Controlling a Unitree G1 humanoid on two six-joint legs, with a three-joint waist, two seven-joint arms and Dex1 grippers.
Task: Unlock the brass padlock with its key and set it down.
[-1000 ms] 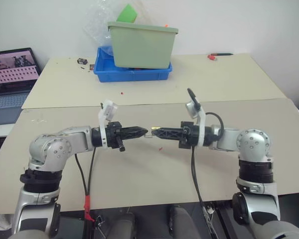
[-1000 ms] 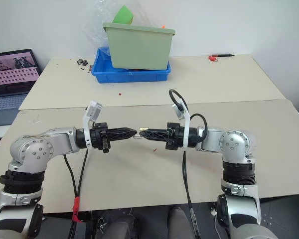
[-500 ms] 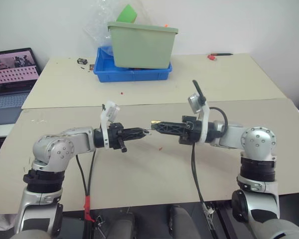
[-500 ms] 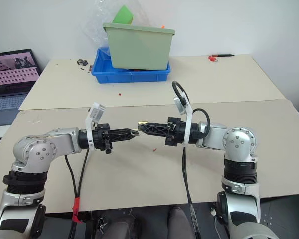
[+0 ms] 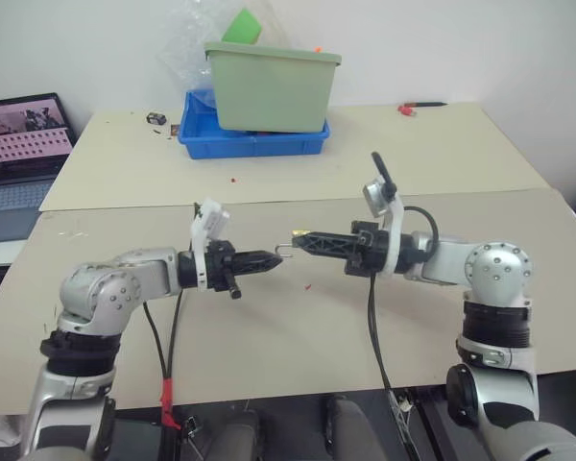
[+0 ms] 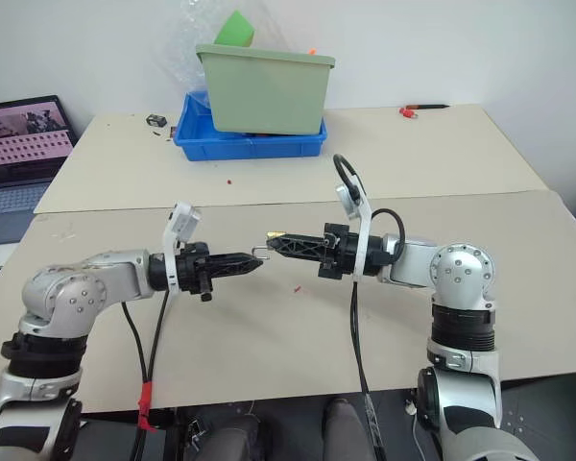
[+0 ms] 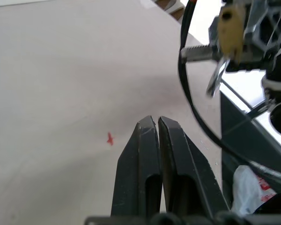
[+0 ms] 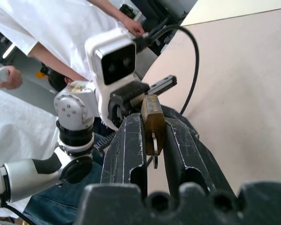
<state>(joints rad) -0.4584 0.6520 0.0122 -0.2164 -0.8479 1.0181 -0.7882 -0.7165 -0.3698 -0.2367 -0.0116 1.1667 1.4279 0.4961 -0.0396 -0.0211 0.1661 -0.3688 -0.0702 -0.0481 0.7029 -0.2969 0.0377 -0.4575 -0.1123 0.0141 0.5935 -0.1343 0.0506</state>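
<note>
Tabletop [image 5: 298,327] beige, two sheets. Green bin [image 5: 271,86] sits in blue tray [image 5: 254,139] at far edge; laptop [image 5: 24,134] off to the left. Right tool [image 5: 300,241] clamped on padlock [image 8: 152,123], held above tabletop, shackle [image 5: 284,250] poking toward left tool [image 5: 274,259]. Left tool's fingers [image 7: 147,154] pressed together, empty, tip just short of the shackle. Small red fleck [image 5: 307,284] on tabletop below.

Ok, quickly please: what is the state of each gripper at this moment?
Left gripper: shut; it pinches nothing.
Right gripper: shut on the brass padlock.
</note>
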